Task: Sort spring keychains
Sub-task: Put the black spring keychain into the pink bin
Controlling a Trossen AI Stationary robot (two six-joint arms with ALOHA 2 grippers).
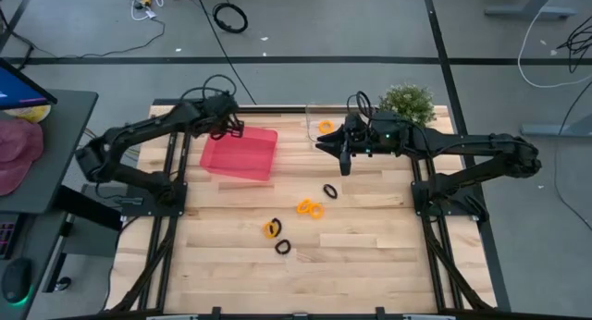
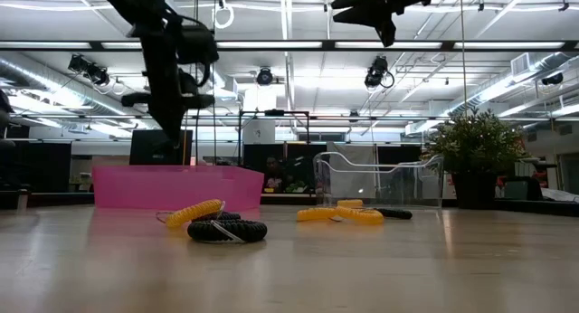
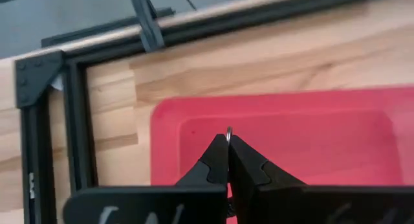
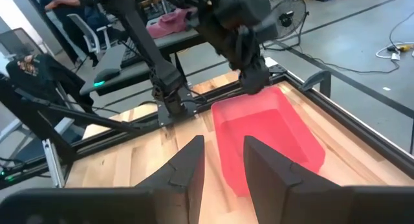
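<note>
High view first, left to right: the left gripper hangs over the far-left corner of the pink bin, which sits toward the table's far left. Left wrist view adds what the overhead cannot: those fingers are pinched together on a thin metal ring, above the bin's pink floor. What hangs from the ring is hidden.

Moving right on the bare wood, I count six loose spring keychains in the high view: an orange one and two black ones near the middle, an orange pair touching each other, and a black one beside them. A seventh, orange, lies inside the clear bin at the far edge. So four orange, three black, all small tight coils bent into loops.

Low view shows the clear bin's see-through walls, which barely register from above.

Further right, the right gripper hovers just beside the clear bin, fingers spread apart and empty in the right wrist view. A potted plant stands at the far right edge.
</note>
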